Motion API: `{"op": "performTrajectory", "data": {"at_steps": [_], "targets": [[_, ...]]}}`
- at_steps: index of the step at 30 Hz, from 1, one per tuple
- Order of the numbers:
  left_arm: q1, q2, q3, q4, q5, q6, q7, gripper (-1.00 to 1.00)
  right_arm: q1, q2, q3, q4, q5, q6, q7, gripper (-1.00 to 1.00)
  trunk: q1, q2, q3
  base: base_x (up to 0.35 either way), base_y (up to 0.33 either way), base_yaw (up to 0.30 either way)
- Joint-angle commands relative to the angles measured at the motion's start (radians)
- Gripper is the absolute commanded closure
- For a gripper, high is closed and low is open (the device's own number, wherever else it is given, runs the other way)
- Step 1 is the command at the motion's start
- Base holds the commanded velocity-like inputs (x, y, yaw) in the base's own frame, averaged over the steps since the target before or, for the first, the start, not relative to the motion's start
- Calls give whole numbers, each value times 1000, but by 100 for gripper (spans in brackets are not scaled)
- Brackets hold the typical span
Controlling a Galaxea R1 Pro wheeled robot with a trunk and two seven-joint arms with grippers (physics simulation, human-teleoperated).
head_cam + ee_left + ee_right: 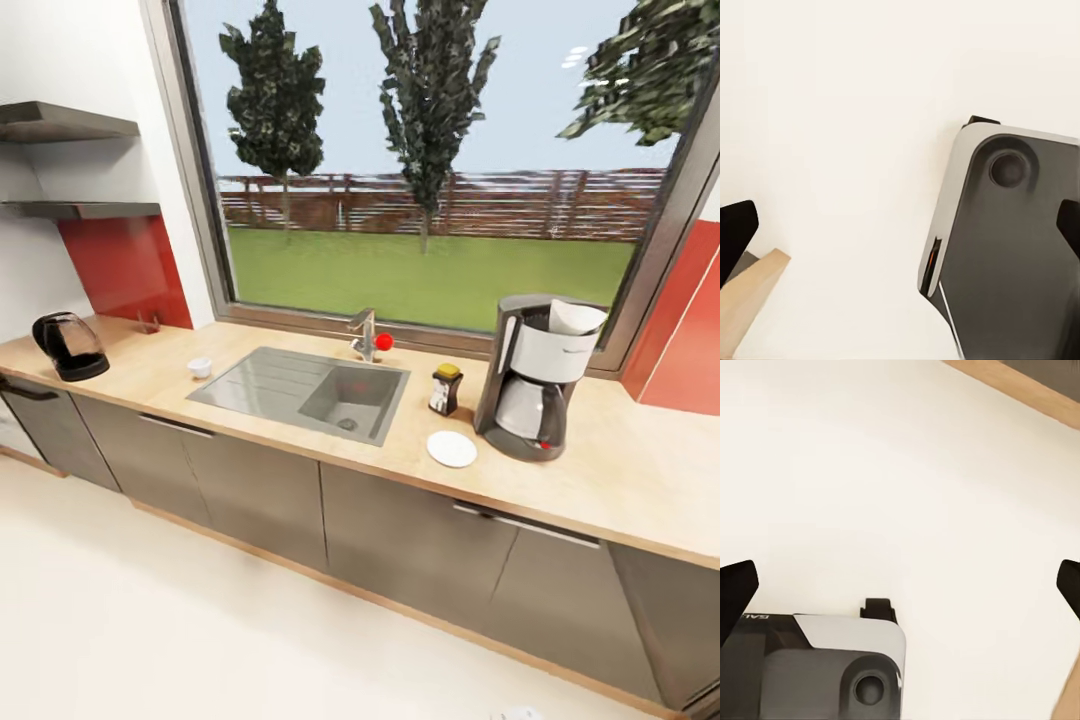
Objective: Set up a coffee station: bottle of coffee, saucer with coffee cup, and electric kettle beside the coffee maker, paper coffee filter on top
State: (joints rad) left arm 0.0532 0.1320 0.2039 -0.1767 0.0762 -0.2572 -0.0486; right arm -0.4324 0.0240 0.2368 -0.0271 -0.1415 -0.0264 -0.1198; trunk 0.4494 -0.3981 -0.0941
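The coffee maker [535,380] stands at the right of the countertop [640,470], with the white paper coffee filter [576,318] on its top. Just left of it are the bottle of coffee [445,388] and, in front, the empty saucer [452,448]. The coffee cup [200,367] sits left of the sink, and the electric kettle [70,346] stands at the far left end. Two kitchen shelf slabs [85,209] hang bare on the left wall. My left gripper [900,232] and right gripper [902,589] are open over the pale floor, holding nothing.
A grey sink [300,388] with a faucet [365,335] is set in the middle of the worktop under a large window. Grey cabinet fronts [400,540] run below. My base [1012,247] shows beneath the wrist cameras, near the cabinets' wooden plinth [1020,386].
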Motion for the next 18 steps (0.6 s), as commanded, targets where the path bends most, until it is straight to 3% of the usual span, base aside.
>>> {"op": "performTrajectory", "data": {"at_steps": [1, 13, 18], "targets": [[0, 0, 2, -1, 8, -1, -5, -100, 0, 0, 9, 1, -10, -3, -3, -100, 1, -2, -2, 0, 0, 273], [1, 0, 2, -1, 7, -1, -5, -100, 2, 1, 9, 1, -10, -3, -3, -100, 1, -2, -2, 2, 0, 273], [0, 0, 2, -1, 7, -1, -4, -100, 3, 1, 9, 1, -10, -3, -3, -100, 1, -2, -2, 110, 0, 273]]}}
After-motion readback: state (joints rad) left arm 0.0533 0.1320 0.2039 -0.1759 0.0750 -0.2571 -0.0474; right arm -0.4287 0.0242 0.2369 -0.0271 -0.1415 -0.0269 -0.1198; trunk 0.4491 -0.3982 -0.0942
